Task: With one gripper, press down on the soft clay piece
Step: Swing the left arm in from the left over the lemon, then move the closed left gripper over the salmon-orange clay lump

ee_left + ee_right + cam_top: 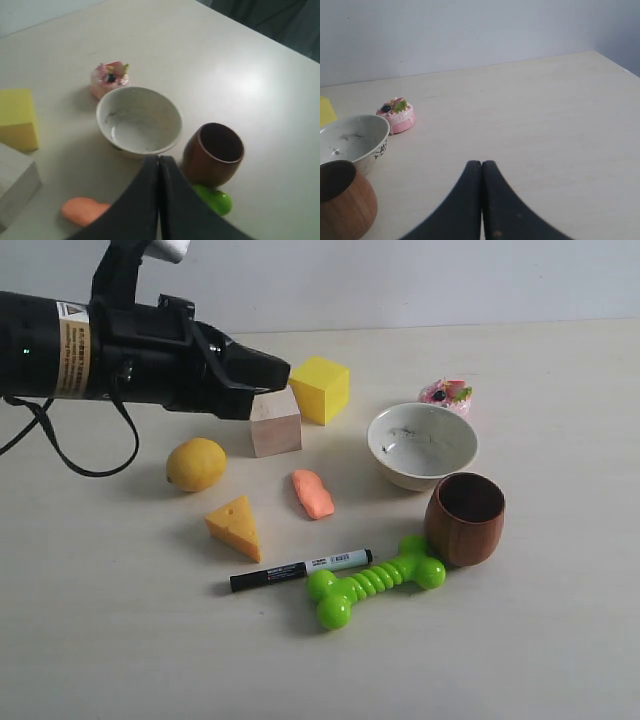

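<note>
The soft clay piece (313, 493) is a small salmon-orange oblong lump lying on the table between the cheese wedge and the white bowl. It also shows partly in the left wrist view as the clay piece (84, 210), beside my fingers. My left gripper (283, 370) is shut and empty, hanging above the wooden block, up and to the left of the clay. In its own view the left gripper (159, 159) has its fingers pressed together. My right gripper (481, 163) is shut, empty, over bare table; it does not show in the exterior view.
Around the clay stand a lemon (196, 464), cheese wedge (235, 526), wooden block (275, 423), yellow cube (320, 388), white bowl (422, 444), brown wooden cup (465, 518), pink cake toy (446, 394), black marker (300, 569) and green bone toy (372, 582).
</note>
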### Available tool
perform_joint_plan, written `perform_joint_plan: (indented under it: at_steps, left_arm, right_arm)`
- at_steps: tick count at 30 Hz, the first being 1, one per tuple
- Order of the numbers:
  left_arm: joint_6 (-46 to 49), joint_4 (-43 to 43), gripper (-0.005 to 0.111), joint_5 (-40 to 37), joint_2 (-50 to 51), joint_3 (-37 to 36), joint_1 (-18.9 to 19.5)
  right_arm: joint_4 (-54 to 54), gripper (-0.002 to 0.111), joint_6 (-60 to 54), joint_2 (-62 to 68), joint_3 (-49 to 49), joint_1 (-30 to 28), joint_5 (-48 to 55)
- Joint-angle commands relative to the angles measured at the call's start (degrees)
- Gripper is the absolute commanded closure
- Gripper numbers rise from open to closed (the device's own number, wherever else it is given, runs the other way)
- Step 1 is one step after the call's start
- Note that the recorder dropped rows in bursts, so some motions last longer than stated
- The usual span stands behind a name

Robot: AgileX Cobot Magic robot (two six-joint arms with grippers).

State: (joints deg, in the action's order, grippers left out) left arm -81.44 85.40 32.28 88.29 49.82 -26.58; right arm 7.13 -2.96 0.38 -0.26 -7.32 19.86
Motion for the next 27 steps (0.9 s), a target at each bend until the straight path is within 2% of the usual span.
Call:
perform_joint_plan:
  at_steps: [1, 7, 11, 14, 16, 19, 24, 25, 26, 27]
  left_arm:
    - [7.5, -4.7, 0.107, -5.8, -0.3, -2.4, 1.7]
    - [16.8, -14.4, 0.107, -10.7, -1.1, -4.6, 2.8]
    - [28.8, -25.7, 0.107, -15.3, -1.9, -6.0, 2.0]
    - [44.3, -37.1, 0.107, -24.7, -3.1, -6.2, -0.9]
    - [58.2, -44.5, 0.107, -32.3, -3.6, -5.5, -3.6]
    - [71.2, -51.8, 0.107, -42.6, -3.7, -2.6, -7.2]
    - [78.1, -58.2, 0.107, -60.1, -2.1, 6.4, -10.7]
    - [81.4, -61.4, 0.107, -62.4, -1.4, 8.8, -10.8]
    - [90.0, -69.2, 0.107, -65.5, 0.1, 13.5, -10.8]
    - [94.6, -73.0, 0.107, -67.5, 1.1, 15.9, -10.8]
  right_arm:
    - [0.0, 0.108, 0.0, -0.4, 0.3, -0.4, -0.3]
    - [0.0, 0.108, 0.0, -0.4, 0.3, -0.4, -0.3]
    - [0.0, 0.108, 0.0, -0.4, 0.3, -0.4, -0.3]
    - [0.0, 0.108, 0.0, -0.4, 0.3, -0.4, -0.3]
    - [0.0, 0.108, 0.0, -0.4, 0.3, -0.4, -0.3]
    - [0.0, 0.108, 0.0, -0.4, 0.3, -0.4, -0.3]
    - [0.0, 0.108, 0.0, -0.4, 0.3, -0.4, -0.3]
    - [0.0, 0.108, 0.0, -0.4, 0.3, -0.4, -0.3]
    - [0.0, 0.108, 0.0, -0.4, 0.3, -0.4, -0.3]
    - [0.0, 0.108, 0.0, -0.4, 0.3, -0.4, -0.3]
